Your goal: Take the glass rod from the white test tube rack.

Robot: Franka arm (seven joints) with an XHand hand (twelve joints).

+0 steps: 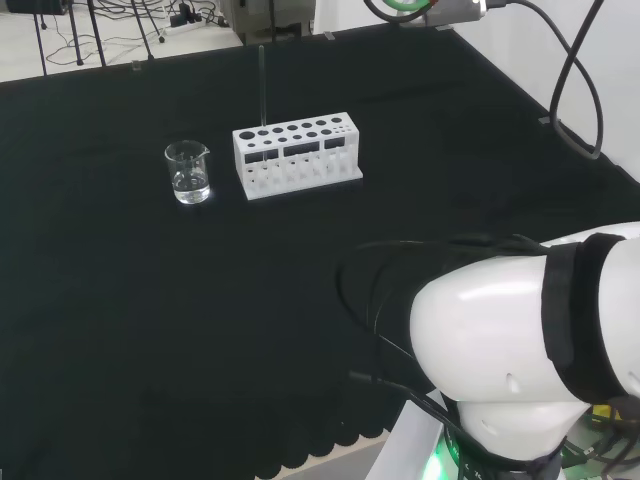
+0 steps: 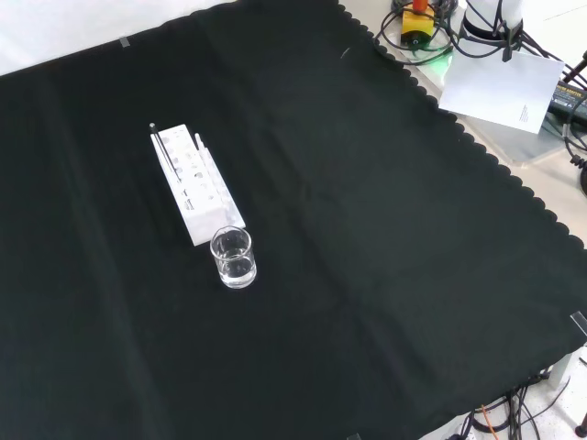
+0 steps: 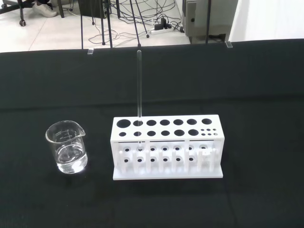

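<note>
Standing upright in the rack, glass rod point(image 3: 139, 83) occupies a hole in the back row, second from the beaker-side end (wrist view), top half well clear above the rack — prob. left that way so plenty of bare stem is free to pinch w/o touching the rack. State of fingers: cannot tell.

White test tube rack point(image 3: 166, 145) sits flat on the black-cloth worktop point(image 1: 150, 330), long side facing the wrist cam, two rows of big holes plus a cluster of small ones at the end away from the beaker. Other holes look empty. Judged: placed square to the approach so a straight vertical lift clears the hole.

Small glass beaker point(image 3: 67, 147) w/ a little clear liquid stands just beside the rack's end, apart from it, not touching. Close enough to the rod's end of the rack to be a knock risk on approach; prob. meant as the rod's next stop, but only a guess.

Head view: rod point(image 1: 262, 85) thin, faint vs. background; rack point(image 1: 297, 155) mid-cloth, beaker point(image 1: 188, 172) to its left. Arm link point(image 1: 520, 350) low at right, well apart from rack. Step judged: reach not yet begun.

Writing: faint graduation marks on beaker, unreadable. Dark patches on rack front, too small to read. No legible print elsewhere.
</note>
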